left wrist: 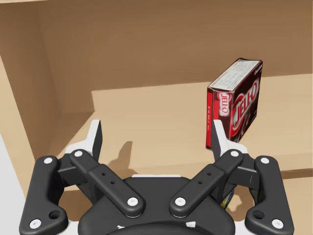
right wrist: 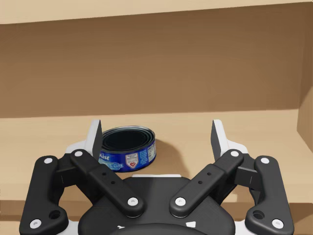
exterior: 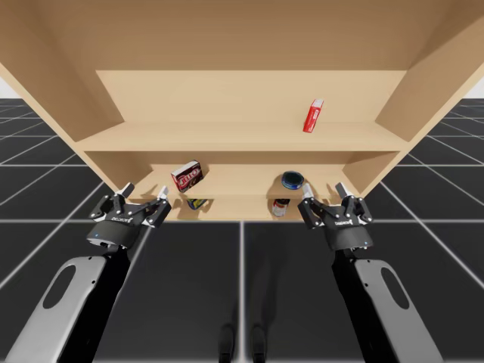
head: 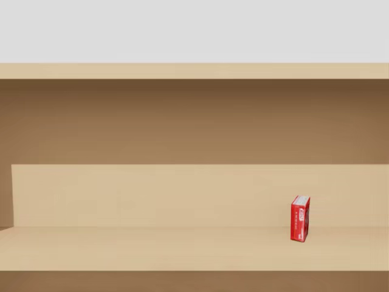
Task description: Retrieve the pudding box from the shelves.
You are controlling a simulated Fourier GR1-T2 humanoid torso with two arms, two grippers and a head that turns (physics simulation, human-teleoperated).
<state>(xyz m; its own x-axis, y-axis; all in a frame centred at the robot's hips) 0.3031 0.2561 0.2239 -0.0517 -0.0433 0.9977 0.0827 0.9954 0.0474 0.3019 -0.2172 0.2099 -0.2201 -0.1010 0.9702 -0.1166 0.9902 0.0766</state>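
Note:
A dark red-and-brown pudding box (exterior: pixel 187 176) stands tilted on the middle shelf (exterior: pixel 234 178). In the left wrist view this box (left wrist: pixel 234 105) is ahead of my left gripper (left wrist: pixel 155 132) and just beyond its right finger, not between the fingers. My left gripper (exterior: pixel 144 190) is open in front of the shelf edge, left of the box. My right gripper (exterior: pixel 324 189) is open too, at the same height on the right side. A brighter red box (exterior: pixel 313 115) stands upright on the upper shelf, and the head view finds it (head: pixel 300 219) at the right.
A flat blue can (exterior: pixel 293 180) lies on the middle shelf, ahead of my right gripper (right wrist: pixel 156 131) by its left finger (right wrist: pixel 95 134). Two small items (exterior: pixel 198 203) (exterior: pixel 280 206) sit on the lowest level. Slanted wooden side walls (exterior: pixel 45 83) close the shelves in.

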